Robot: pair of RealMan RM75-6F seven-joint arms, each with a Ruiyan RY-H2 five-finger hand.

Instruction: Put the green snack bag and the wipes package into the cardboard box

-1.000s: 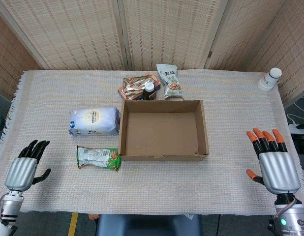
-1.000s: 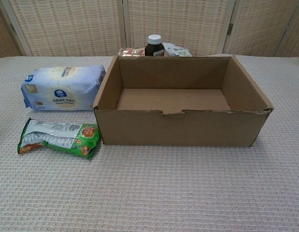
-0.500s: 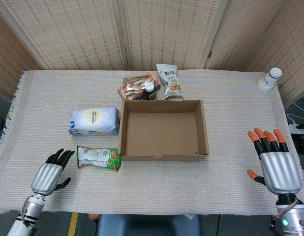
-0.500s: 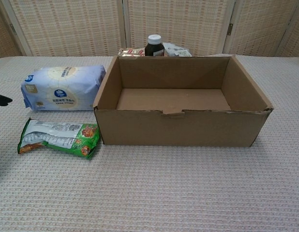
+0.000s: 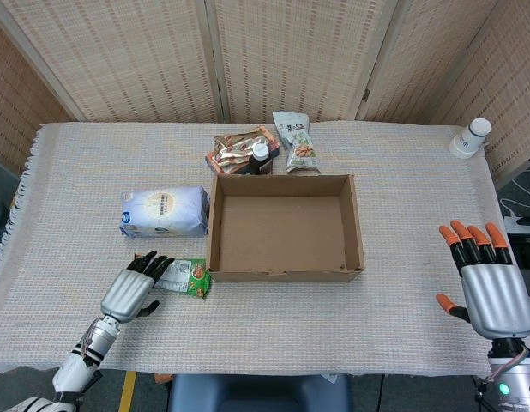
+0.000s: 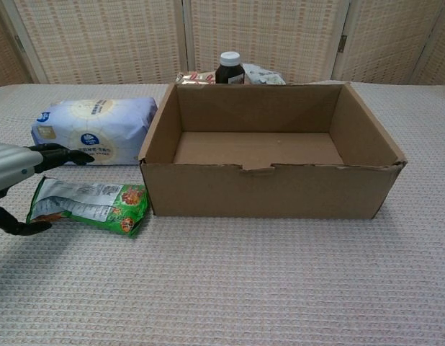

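Observation:
The green snack bag lies flat on the cloth just left of the cardboard box, which stands open and empty. The wipes package, pale blue and white, lies behind the bag. My left hand hovers over the bag's left end with fingers spread, holding nothing. My right hand stays far right near the table edge, fingers spread, empty.
Behind the box stand a dark bottle, a brown snack pack and a pale snack bag. A white bottle stands at the far right corner. A woven cloth covers the table.
My left hand has moved right from the table's left edge to the green snack bag and now shows in the chest view. The right hand has barely shifted.

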